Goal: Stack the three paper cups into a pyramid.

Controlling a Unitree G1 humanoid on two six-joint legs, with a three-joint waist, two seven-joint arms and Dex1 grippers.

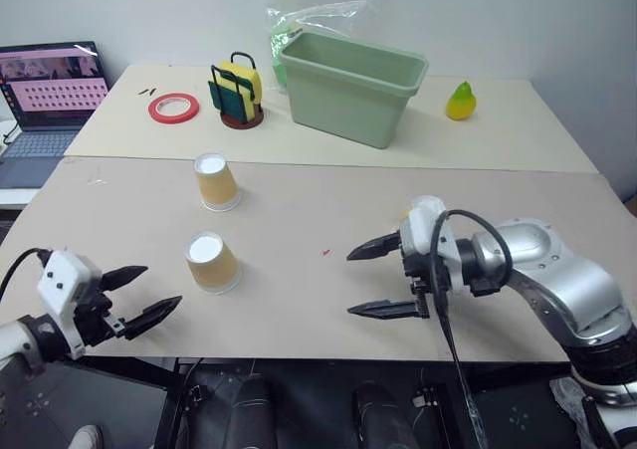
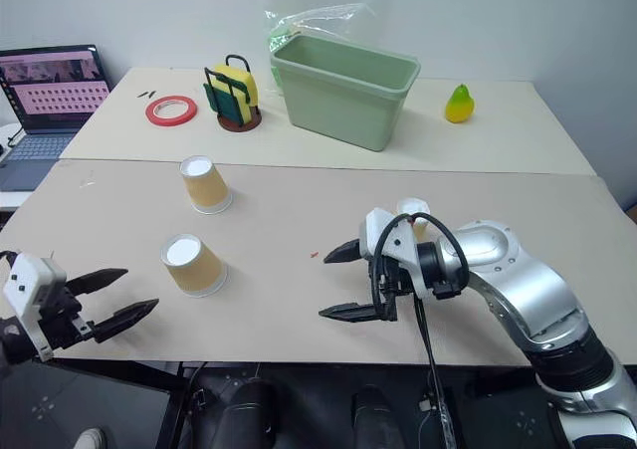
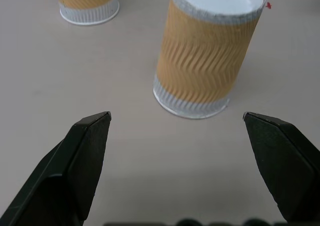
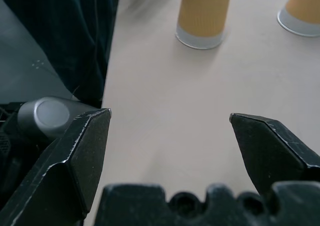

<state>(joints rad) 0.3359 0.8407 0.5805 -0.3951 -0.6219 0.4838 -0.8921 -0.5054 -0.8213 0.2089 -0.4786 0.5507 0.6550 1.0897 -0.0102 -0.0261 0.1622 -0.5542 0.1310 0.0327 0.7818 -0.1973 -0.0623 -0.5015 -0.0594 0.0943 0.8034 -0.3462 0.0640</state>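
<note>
Right arm [image 1: 557, 270] silver, black cable looped; wrists white; tool [image 1: 383, 280] fingers black, seemingly pointed.

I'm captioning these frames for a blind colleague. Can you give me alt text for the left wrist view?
The open left tool, its two black fingers spread wide, faces an upside-down ribbed tan paper cup standing on the beige table. A second paper cup stands farther back.
</note>
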